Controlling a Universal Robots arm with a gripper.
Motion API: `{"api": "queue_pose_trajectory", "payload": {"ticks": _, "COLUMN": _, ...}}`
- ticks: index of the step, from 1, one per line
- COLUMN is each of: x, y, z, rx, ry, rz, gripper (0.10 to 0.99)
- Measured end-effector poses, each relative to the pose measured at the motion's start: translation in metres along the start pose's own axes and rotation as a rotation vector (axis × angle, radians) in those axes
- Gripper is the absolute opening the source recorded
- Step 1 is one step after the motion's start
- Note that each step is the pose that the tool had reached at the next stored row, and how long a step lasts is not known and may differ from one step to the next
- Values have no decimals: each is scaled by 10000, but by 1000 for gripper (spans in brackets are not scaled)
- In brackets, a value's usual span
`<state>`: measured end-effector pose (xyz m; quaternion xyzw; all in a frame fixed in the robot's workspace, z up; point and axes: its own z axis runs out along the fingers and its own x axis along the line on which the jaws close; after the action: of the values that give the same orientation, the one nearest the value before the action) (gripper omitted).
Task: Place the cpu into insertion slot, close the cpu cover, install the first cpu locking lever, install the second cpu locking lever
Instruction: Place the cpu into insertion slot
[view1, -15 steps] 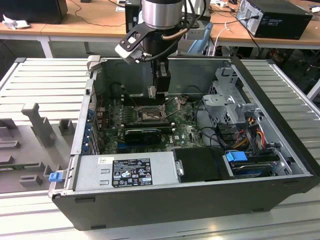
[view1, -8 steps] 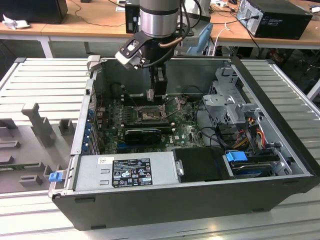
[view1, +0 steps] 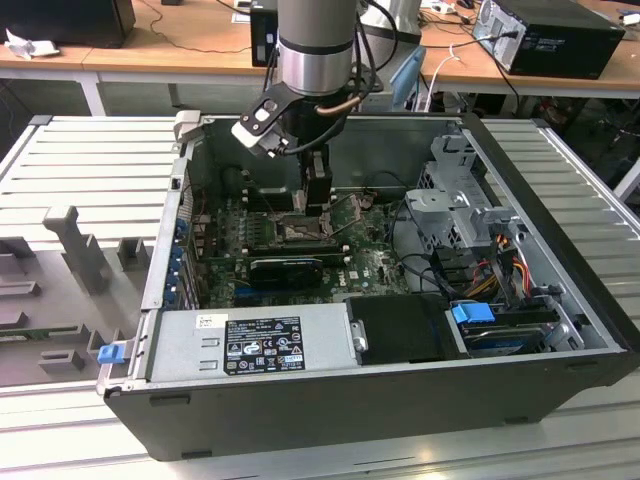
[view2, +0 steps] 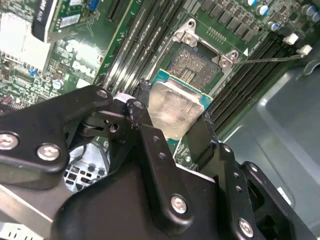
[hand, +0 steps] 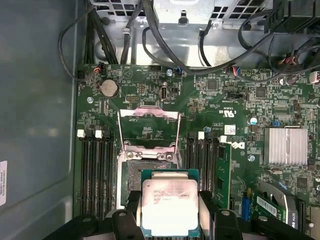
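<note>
- Gripping the cpu (hand: 169, 204) by two opposite edges, the gripper (hand: 170, 216) is seen clenched on the chip, with a black finger pressed to each side.
- The jaws are parted only as far as the chip is wide, and nothing else is held.
- In the second wrist view the cpu (view2: 175, 111) is shown silver face up between the fingers (view2: 143, 100), with a green rim visible around the metal top.
- The chip is held over one corner of the socket (hand: 131, 176), so that part of the pin field is covered and the rest is left bare.
- Whether the chip touches the socket cannot be told; it is not seated squarely in the rim.
- The cover (hand: 149, 113) is swung open and lies back from the socket, and the green board is seen through its window.
- A thin metal rod (view2: 265, 59) is seen running from the socket's corner across the memory slots (hand: 95, 170).
- Memory slots are set on both sides of the socket, and a finned heat sink (hand: 285, 146) is mounted well apart from it.
- In the exterior view the gripper (view1: 318, 200) is lowered into the open case (view1: 560, 290), just above the socket (view1: 298, 232).
- A black graphics card (view1: 287, 270) is fitted just beside the socket, and a power supply (view1: 250, 342) is fixed along the case's near wall.
</note>
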<state>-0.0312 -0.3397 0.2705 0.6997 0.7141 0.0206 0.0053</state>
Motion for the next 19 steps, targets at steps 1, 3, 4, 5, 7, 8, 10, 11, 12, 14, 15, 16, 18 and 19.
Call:
{"api": "queue_pose_trajectory", "payload": {"ticks": 1, "x": 7, "y": -1, "z": 24, "rx": 1, "ry": -1, "rz": -1, "gripper": 541}}
{"api": "queue_pose_trajectory", "payload": {"ticks": 3, "x": 19, "y": -2, "z": 58, "rx": 1, "ry": -1, "rz": -3, "gripper": 541}}
{"api": "queue_pose_trajectory", "payload": {"ticks": 4, "x": 30, "y": -3, "z": 81, "rx": 1, "ry": -1, "rz": -2, "gripper": 541}}
{"api": "queue_pose_trajectory", "payload": {"ticks": 5, "x": 42, "y": -10, "z": 115, "rx": 1, "ry": 1, "rz": -2, "gripper": 541}}
{"api": "queue_pose_trajectory", "payload": {"ticks": 7, "x": 54, "y": -32, "z": 151, "rx": 1, "ry": -1, "rz": -3, "gripper": 541}}
{"api": "queue_pose_trajectory", "payload": {"ticks": 8, "x": 66, "y": -75, "z": 190, "rx": 1, "ry": -1, "rz": -4, "gripper": 541}}
{"api": "queue_pose_trajectory", "payload": {"ticks": 10, "x": 83, "y": -110, "z": 233, "rx": 0, "ry": 0, "rz": -2, "gripper": 541}}
{"api": "queue_pose_trajectory", "payload": {"ticks": 11, "x": 95, "y": -113, "z": 261, "rx": 1, "ry": 0, "rz": -2, "gripper": 541}}
{"api": "queue_pose_trajectory", "payload": {"ticks": 12, "x": 105, "y": -113, "z": 283, "rx": 1, "ry": 0, "rz": -3, "gripper": 541}}
{"api": "queue_pose_trajectory", "payload": {"ticks": 14, "x": 114, "y": -120, "z": 338, "rx": 1, "ry": 0, "rz": -2, "gripper": 541}}
{"api": "queue_pose_trajectory", "payload": {"ticks": 15, "x": 114, "y": -125, "z": 358, "rx": 1, "ry": 0, "rz": -3, "gripper": 541}}
{"api": "queue_pose_trajectory", "payload": {"ticks": 16, "x": 114, "y": -129, "z": 374, "rx": 0, "ry": 0, "rz": -3, "gripper": 541}}
{"api": "queue_pose_trajectory", "payload": {"ticks": 18, "x": 117, "y": -133, "z": 418, "rx": 1, "ry": -1, "rz": -4, "gripper": 541}}
{"api": "queue_pose_trajectory", "payload": {"ticks": 19, "x": 122, "y": -134, "z": 439, "rx": 3, "ry": -1, "rz": -3, "gripper": 541}}
